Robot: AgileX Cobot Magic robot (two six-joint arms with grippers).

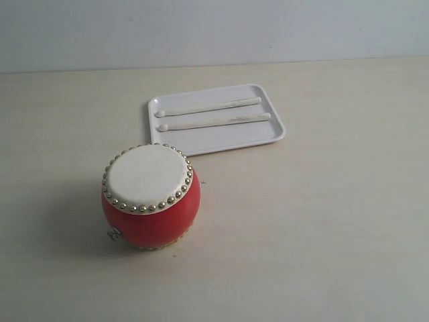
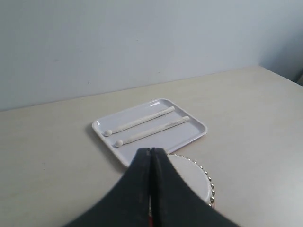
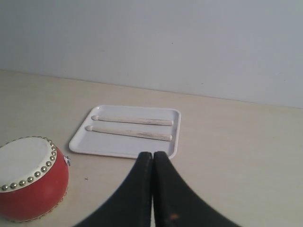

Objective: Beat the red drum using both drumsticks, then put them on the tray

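Spreading across the exterior view, the pale table [image 1: 335,235] carries everything. The white tray [image 1: 221,139] lies at about 1 o'clock from the red drum [image 1: 150,194], just beyond it and apart from it. The drum stands upright on its base with its cream skin facing up and nothing on it. Both drumsticks lie flat inside the tray, side by side and close together along the 3-to-9 o'clock line. The far stick [image 1: 208,107] and the near stick [image 1: 214,123] both have their bead tips toward 9 o'clock. The left gripper [image 2: 150,153] is held high and back on the near side of the drum with its jaws pressed together, holding nothing. The right gripper [image 3: 152,156], also clamped tight and empty, sits back from the tray's near edge. With the sticks in the tray and no grip on either, this could be the start or the finish, and the views do not settle which. If the beating is yet to come, each gripper would need to spread its jaws and come down low over its own stick. It would need to pinch the thin shaft without nudging the neighbouring stick or catching the tray's rim.
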